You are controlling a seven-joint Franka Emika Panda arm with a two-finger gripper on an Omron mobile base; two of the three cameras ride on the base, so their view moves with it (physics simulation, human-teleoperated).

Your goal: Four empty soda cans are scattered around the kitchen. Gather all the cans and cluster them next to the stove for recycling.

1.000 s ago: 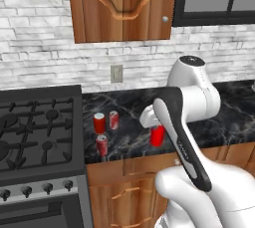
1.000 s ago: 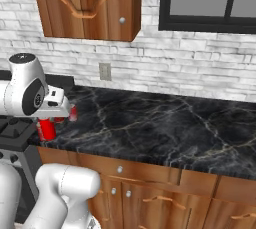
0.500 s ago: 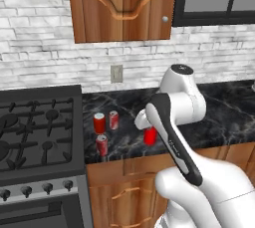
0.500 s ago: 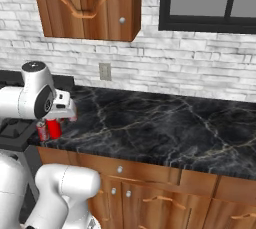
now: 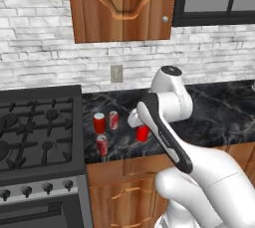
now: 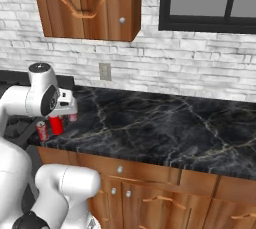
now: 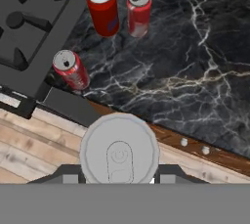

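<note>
Red fourth can (image 5: 142,133), upright in the clamped pincer (image 5: 140,125), hangs just right of three clustered cans (image 5: 100,122) beside the stove (image 5: 35,132).

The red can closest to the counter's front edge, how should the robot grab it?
Grip that can around its round middle, coming straight down from above. It stands upright with the stove close beside it, so a sideways reach there looks cramped. The gripper already holds another can.
</note>
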